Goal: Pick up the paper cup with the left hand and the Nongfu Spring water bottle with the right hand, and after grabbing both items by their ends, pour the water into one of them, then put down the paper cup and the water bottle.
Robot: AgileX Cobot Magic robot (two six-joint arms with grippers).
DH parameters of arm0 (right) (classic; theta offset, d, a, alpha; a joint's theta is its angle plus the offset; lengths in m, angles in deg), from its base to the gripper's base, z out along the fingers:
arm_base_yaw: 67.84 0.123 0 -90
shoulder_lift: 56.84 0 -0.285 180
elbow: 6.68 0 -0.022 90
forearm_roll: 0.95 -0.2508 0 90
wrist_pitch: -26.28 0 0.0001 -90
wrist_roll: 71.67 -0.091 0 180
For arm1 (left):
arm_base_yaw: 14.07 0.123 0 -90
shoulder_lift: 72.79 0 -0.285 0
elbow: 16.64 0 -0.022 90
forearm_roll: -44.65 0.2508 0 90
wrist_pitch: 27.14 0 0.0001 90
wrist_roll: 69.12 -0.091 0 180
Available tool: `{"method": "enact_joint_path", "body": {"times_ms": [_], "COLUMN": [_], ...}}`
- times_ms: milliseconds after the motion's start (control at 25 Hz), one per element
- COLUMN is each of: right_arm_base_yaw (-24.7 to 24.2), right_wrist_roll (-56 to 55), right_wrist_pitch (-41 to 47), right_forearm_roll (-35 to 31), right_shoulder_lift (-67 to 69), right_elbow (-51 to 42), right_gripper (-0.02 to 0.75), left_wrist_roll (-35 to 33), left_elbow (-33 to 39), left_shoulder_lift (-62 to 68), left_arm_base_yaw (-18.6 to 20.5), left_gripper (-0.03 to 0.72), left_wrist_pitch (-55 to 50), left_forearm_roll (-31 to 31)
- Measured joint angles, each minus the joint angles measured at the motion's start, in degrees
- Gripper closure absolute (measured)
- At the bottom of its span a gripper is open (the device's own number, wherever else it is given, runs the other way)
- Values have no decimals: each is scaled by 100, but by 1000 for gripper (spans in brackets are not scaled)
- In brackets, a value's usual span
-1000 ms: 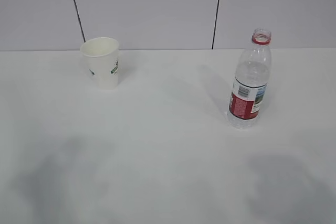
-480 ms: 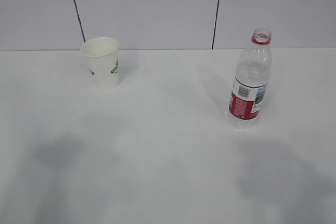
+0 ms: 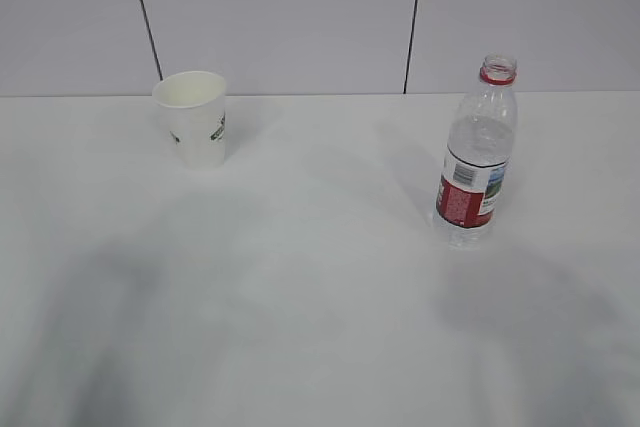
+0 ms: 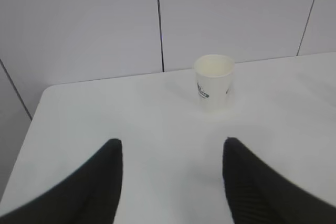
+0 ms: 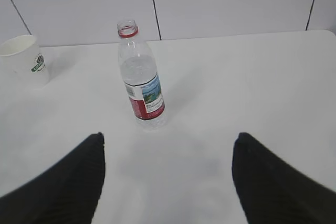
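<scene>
**Here both arms stand back, cup and bottle untouched**

Here we see the paper cup (image 3: 193,117) upright at the far left of the white worktop (image 3: 320,297), near the panelled wall (image 3: 280,17). The Nongfu Spring water bottle (image 3: 477,152) stands upright, uncapped, well apart to the right. We find nothing between our left hand (image 4: 170,182) and the cup, nor between our right hand (image 5: 168,182) and the bottle. Both sets of jaws are spread wide and hold nothing. In the exterior view only soft shadows lie on the near worktop.
</scene>
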Motion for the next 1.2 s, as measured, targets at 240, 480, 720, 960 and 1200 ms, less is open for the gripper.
{"method": "enact_joint_path", "body": {"times_ms": [240,480,720,960,1200], "right_arm_base_yaw": [0,0,0,0,0], "right_wrist_roll": [218,397,498,704,1043], "right_wrist_pitch": [-739,-1530,-1903,-2244,-2808], "right_forearm_roll": [-9,-9,-9,-22,-33], "right_shoulder_lift": [437,866,1248,1562,1820], "right_elbow": [0,0,0,0,0], "right_gripper": [172,172,171,172,172], "left_wrist_roll": [0,0,0,0,0], "left_elbow": [0,0,0,0,0], "left_shoulder_lift": [386,762,1150,1477,1711], "left_arm_base_yaw": [0,0,0,0,0], "left_gripper": [241,242,243,243,243], "left_wrist_pitch": [403,1145,1660,2055,2242], "left_forearm_roll": [0,0,0,11,11]}}
